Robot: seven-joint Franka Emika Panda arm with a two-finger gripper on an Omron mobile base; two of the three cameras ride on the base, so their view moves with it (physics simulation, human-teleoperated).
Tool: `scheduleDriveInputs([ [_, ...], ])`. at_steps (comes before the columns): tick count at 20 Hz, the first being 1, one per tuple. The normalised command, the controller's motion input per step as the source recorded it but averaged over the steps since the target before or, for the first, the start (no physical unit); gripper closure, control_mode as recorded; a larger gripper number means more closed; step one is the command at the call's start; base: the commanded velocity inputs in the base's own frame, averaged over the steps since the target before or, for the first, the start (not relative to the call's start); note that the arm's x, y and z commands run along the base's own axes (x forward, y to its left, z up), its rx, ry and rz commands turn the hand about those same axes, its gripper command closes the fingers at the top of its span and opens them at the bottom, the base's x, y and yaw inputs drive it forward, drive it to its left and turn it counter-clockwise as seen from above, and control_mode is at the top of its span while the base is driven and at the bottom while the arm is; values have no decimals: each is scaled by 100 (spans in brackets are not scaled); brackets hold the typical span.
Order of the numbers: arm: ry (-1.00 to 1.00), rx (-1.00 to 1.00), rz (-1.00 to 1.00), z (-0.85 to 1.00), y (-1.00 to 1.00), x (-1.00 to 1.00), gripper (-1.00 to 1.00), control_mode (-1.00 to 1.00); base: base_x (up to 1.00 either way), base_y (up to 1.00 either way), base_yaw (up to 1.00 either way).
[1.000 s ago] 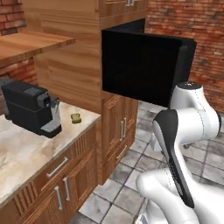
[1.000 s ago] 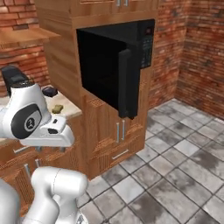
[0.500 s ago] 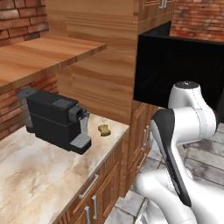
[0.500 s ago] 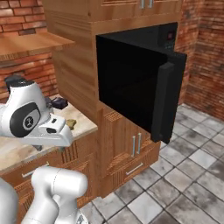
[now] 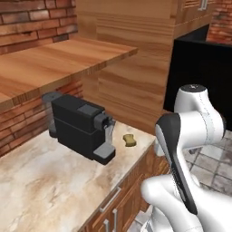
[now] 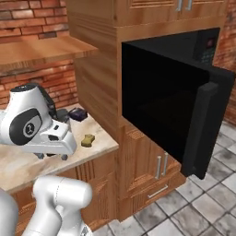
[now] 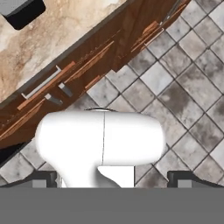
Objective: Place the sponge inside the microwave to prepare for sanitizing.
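Observation:
The sponge (image 5: 130,140) (image 6: 87,139) is a small mustard-yellow block lying on the marble counter (image 5: 50,181), just right of the black coffee machine (image 5: 81,129). The microwave (image 6: 161,99) is built into the wooden cabinet column, its dark door (image 6: 207,124) swung open to the right and its cavity dark. My gripper (image 6: 50,156) hangs in front of the counter, left of the sponge and apart from it, pointing down. In the hand view the gripper (image 7: 116,179) is open, fingertips (image 7: 43,178) wide apart with nothing between them, above cabinet fronts and floor tiles.
A small dark purple-black box (image 6: 78,114) sits on the counter behind the sponge. A wooden shelf (image 5: 54,63) overhangs the coffee machine. The cabinet column's side wall (image 5: 131,86) stands right behind the sponge. Grey floor tiles (image 6: 207,207) lie below the open door.
The whole picture has shifted: the base has driven closer to the counter, so the coffee machine, sponge and microwave look larger. The gripper stays open. The sponge lies where it was.

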Motion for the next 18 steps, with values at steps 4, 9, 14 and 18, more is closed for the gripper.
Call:
scheduleDriveInputs([
  [4, 0, 0, 0, 0, 0, 0, -100, 100, 73, -10, 30],
  [9, 0, 0, 0, 0, 0, 0, -100, 100, 70, -10, 16],
  [14, 0, 0, 0, 0, 0, 0, -100, 100, 38, 7, 4],
  [18, 0, 0, 0, 0, 0, 0, -100, 100, 56, 2, 2],
])
